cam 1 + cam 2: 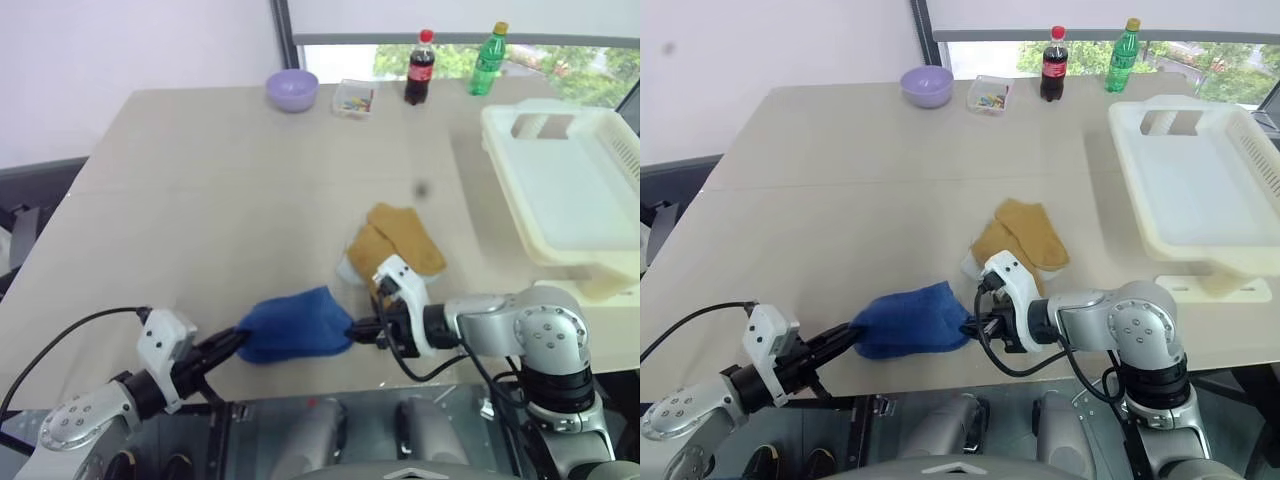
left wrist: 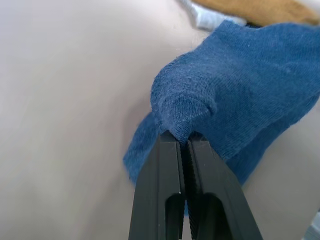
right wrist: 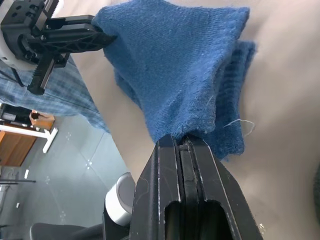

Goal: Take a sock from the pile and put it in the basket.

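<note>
Two tools pinch opposite ends of one rumpled blue sock [image 1: 293, 326].

The basket [image 1: 560, 190] ran off the picture's right edge beside the pile [image 1: 395, 245]; a pale sock [image 1: 347, 270] lay mostly hidden under the pile's mustard ones; the small clear box [image 1: 353, 100] beyond the pile held bits too small to tell (coloured, nothing more).

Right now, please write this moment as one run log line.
left hand: shut on blue sock | right hand: shut on blue sock | pile: on table | basket: no sock
</note>
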